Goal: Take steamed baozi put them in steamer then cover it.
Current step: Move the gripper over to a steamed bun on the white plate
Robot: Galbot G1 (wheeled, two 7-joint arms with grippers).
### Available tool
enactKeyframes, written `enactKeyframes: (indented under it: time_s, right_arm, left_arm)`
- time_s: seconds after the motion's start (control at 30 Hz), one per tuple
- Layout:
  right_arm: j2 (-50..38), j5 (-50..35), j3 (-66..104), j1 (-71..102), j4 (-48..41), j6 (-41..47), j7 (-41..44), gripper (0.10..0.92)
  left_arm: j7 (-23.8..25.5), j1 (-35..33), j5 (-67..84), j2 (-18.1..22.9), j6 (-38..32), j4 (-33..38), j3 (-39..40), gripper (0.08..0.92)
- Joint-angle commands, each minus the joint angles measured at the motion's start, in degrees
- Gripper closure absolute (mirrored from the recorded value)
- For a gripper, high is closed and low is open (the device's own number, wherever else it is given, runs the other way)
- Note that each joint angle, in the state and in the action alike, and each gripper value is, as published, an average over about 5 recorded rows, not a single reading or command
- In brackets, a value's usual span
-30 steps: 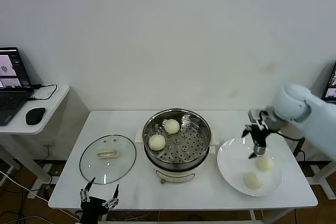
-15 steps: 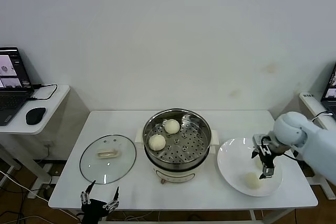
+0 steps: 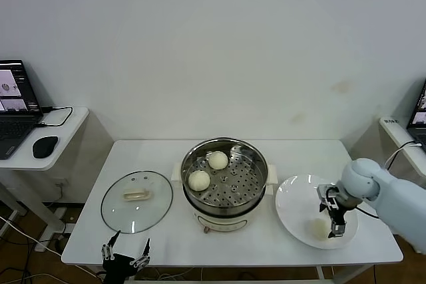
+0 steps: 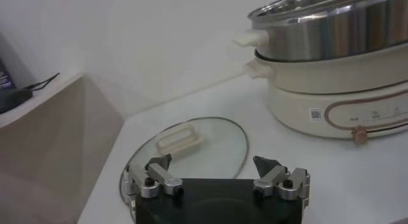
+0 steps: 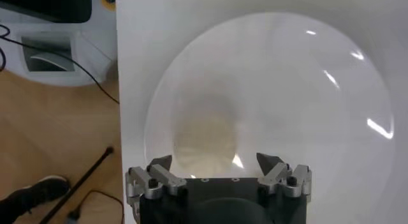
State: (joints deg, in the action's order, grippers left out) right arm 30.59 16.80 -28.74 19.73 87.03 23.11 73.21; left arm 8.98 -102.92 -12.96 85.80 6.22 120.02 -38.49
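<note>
Now my right gripper [image 3: 335, 221] hangs, fingers apart, over a baozi [image 3: 320, 229] on the white plate [image 3: 293, 204] at right. 2 more baozi [image 3: 199, 179] lie in the steamer [image 3: 225, 176]. My left gripper [image 3: 124, 256] waits spread near the cover [image 3: 136, 201].

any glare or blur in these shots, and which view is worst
Right wrist view is worst: the baozi on the plate is a soft, washed-out smear, with bright glints on the plate's glaze. Left wrist view: the cover is soft, the steamer wall shows streaky reflections. Head view is evenly lit and sharp, with only faint shadows.
</note>
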Motion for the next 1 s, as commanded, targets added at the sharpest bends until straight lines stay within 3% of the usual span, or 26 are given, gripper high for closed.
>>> enactKeyframes:
  time_s: [0.03,0.63,1.0]
  right_arm:
    - [1.2,0.7,0.0,1.3,-1.2,0.0,-0.5,0.203]
    - [2.3,0.7,-0.2,1.0,-3.4,-0.2,-0.1,0.203]
    - [1.4,-0.1,-0.4,-0.9,-3.7,-0.3,1.0,0.417]
  left_arm:
    - [-0.1,0.1,0.0,0.0,0.0,-0.6,0.0,0.177]
    - [0.0,1.0,-0.8,0.2,0.0,-1.5,0.2,0.177]
    - [0.0,1.6,-0.8,0.4,0.0,-2.0,0.4,0.177]
